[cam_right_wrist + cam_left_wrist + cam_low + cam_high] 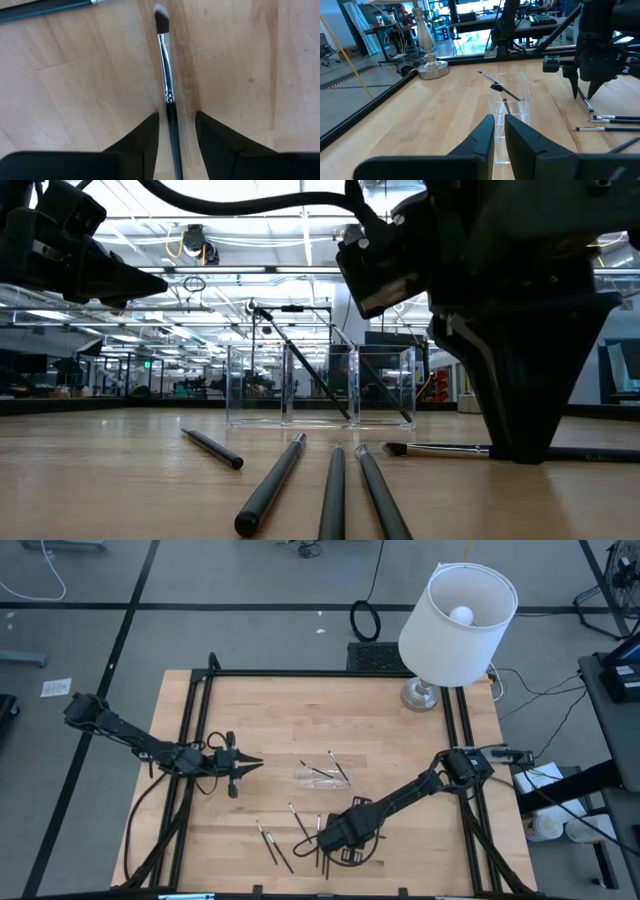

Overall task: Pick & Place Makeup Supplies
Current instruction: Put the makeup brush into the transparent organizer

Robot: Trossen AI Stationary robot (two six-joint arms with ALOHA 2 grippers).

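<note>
**Right gripper straddling a makeup brush near the table's front edge**

Right gripper (175,135) is lowered onto the wooden table (270,710) near its front edge, among the loose makeup brushes (275,845). In the right wrist view its two fingers (142,137) stand apart, one on each side of a single makeup brush (167,90) lying flat on the wood; gaps show between the handle and both fingers, so the jaws are open around it, not clamped. The brush has a dark handle, a silvery ferrule and a dark tuft with a pale tip.

Low view: four dark handles (335,485) lie side by side on the table in front; another brush (440,448) lies crosswise at the gripper's foot.

Clear plastic organizer (322,775) sits mid-table, well apart from the loose group. Some brushes (500,87) lean inside it, tilted.

Left gripper (499,132) hangs above the table to the left of the organizer, pointing toward it, fingers nearly together with a narrow gap, holding nothing.

Table lamp (455,620) stands at the far right corner.
</note>
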